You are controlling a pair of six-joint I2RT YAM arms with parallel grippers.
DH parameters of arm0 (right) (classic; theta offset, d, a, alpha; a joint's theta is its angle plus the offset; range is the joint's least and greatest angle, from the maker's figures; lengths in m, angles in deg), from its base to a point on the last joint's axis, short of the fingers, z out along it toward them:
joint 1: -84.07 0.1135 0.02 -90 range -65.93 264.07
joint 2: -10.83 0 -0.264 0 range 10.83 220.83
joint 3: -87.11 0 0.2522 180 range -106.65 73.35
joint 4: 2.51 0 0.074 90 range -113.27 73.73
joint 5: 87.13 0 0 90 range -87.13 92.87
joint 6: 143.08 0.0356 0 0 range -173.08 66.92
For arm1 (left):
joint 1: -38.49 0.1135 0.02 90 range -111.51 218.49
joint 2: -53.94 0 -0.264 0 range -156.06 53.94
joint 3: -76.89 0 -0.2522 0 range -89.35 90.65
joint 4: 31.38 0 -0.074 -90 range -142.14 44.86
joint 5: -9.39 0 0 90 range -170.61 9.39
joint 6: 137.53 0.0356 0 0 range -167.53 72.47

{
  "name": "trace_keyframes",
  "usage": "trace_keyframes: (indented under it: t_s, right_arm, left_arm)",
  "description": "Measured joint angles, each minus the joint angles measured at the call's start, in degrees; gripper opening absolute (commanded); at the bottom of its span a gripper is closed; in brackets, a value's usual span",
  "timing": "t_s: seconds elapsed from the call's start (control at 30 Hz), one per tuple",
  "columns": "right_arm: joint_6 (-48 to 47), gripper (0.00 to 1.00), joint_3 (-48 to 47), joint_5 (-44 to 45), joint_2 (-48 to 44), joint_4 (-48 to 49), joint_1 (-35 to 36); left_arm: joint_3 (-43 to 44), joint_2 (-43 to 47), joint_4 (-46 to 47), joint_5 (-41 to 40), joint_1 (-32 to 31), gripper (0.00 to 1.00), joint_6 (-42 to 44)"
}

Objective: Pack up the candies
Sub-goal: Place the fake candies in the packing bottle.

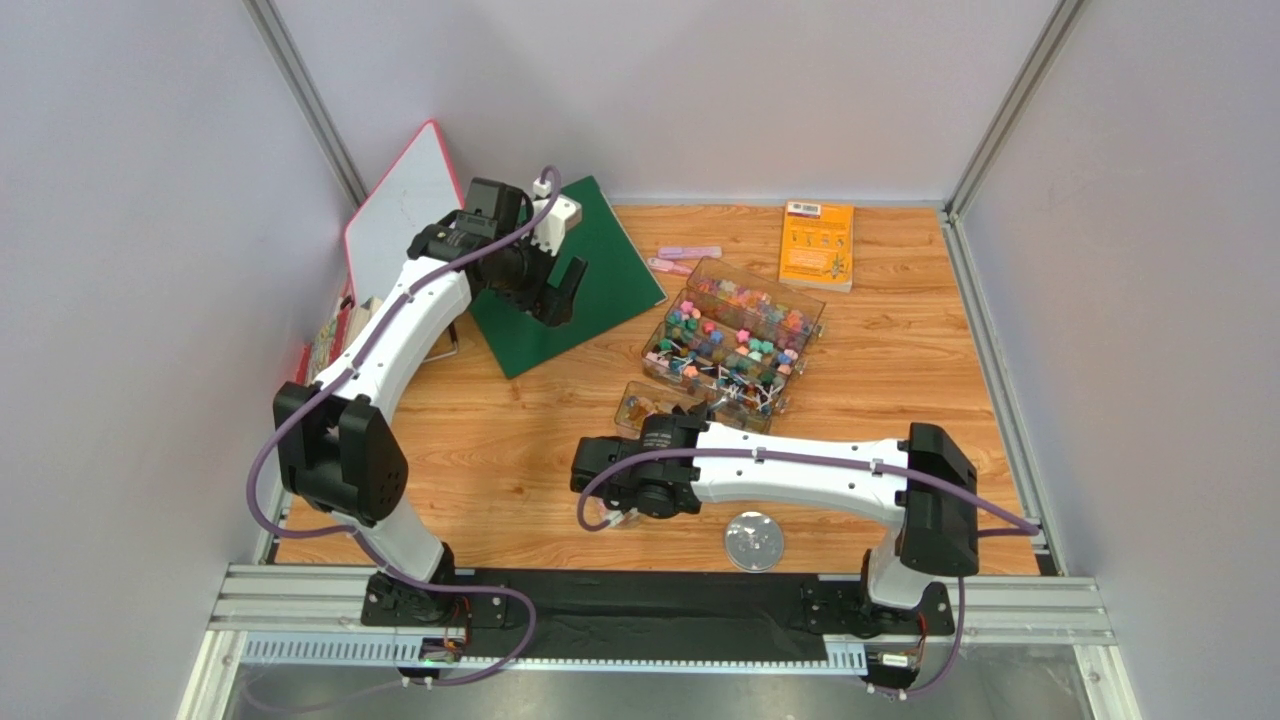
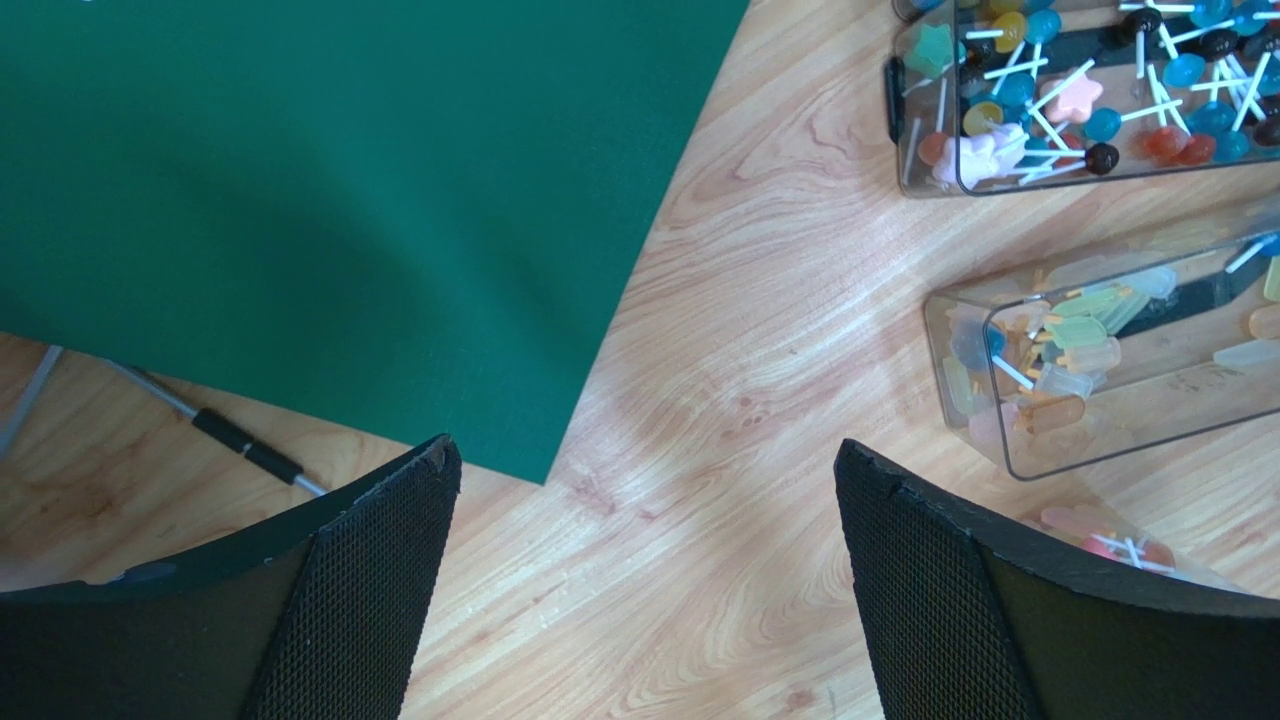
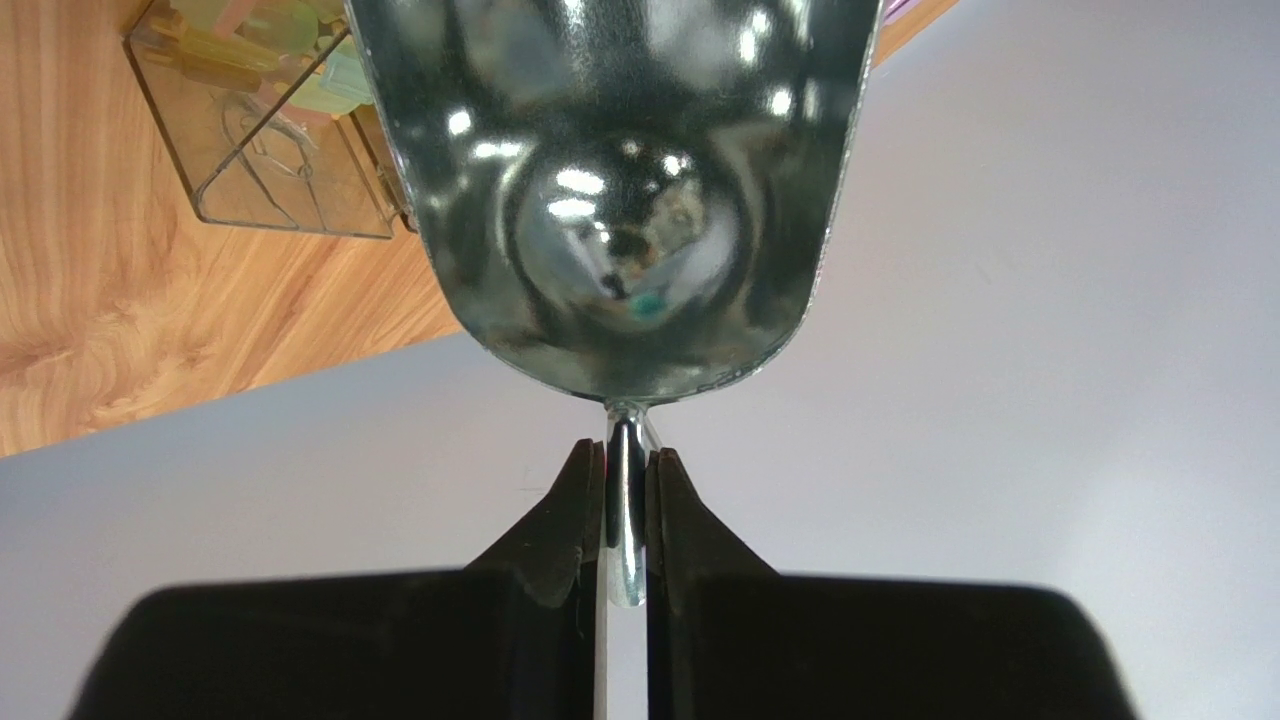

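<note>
Candies [image 1: 732, 333] sit heaped in the clear compartment box [image 1: 800, 300]. Right gripper [image 3: 627, 503], on the near side of that box, is clenched on the handle of a metal scoop [image 3: 616, 180]. Left gripper [image 2: 643, 465], left of the box, hangs released.

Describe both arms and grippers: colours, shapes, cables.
The left arm and right arm have white link shells with black joint housings and black bases. A purple cable loops along each. The left gripper has black, tapered fingers with a mesh-textured face; the right gripper is black too.
</note>
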Motion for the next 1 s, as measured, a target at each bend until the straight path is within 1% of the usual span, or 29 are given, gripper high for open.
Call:
trace_keyframes:
  t_s: [0.33, 0.47, 0.53, 0.57, 0.7, 0.73, 0.83, 0.87, 0.9, 0.93, 0.97, 1.0]
  right_arm:
    - [-1.4, 0.0, 0.0, 0.5, 0.0, 0.1, 0.7]
    - [-0.8, 0.0, 0.0, -0.2, -0.3, 0.1, -1.1]
    - [0.7, 0.0, -0.8, -2.0, -0.5, -0.1, -3.8]
    - [1.6, 0.0, -1.4, -3.2, -0.7, -0.1, -5.6]
    - [7.1, 0.0, -4.7, -11.6, -2.6, 0.0, -14.8]
    - [9.0, 0.0, -5.3, -15.3, -3.9, 0.3, -18.3]
    - [12.2, 0.0, -4.7, -23.3, -7.9, 0.6, -27.4]
    - [12.7, 0.0, -3.7, -24.8, -9.6, 0.7, -29.9]
    - [13.1, 0.0, -2.4, -26.0, -11.5, 0.5, -31.9]
    - [13.2, 0.0, -1.1, -27.2, -13.4, 0.1, -32.9]
    - [13.2, 0.0, -0.2, -28.3, -15.0, -0.5, -33.1]
    - [13.2, 0.0, 0.5, -29.7, -16.3, -0.9, -33.1]
  left_arm:
    - [0.0, 0.2, 0.4, -1.7, 0.0, 1.0, -0.4]
    - [0.0, 0.5, 0.6, -1.5, 0.0, 0.99, -0.7]
    - [0.2, 1.3, 0.5, 0.2, 0.0, 0.98, -1.2]
    - [0.6, 1.7, 0.4, 1.2, 0.0, 0.95, -1.5]
    - [4.3, 3.4, -0.3, 7.0, 0.1, 0.88, -2.8]
    - [5.5, 3.8, -0.4, 9.0, 0.1, 0.83, -3.1]
    - [9.0, 3.8, -1.2, 16.0, 0.1, 0.39, -4.3]
    - [10.3, 3.4, -1.8, 19.7, 0.2, 0.0, -4.7]
    - [11.3, 2.9, -2.1, 23.3, 0.2, 0.0, -5.1]
    - [11.8, 2.2, -2.0, 27.7, 0.2, 0.05, -5.5]
    - [11.8, 1.4, -1.8, 31.7, 0.2, 0.29, -5.7]
    - [11.5, 0.5, -1.6, 35.3, 0.2, 0.56, -6.3]
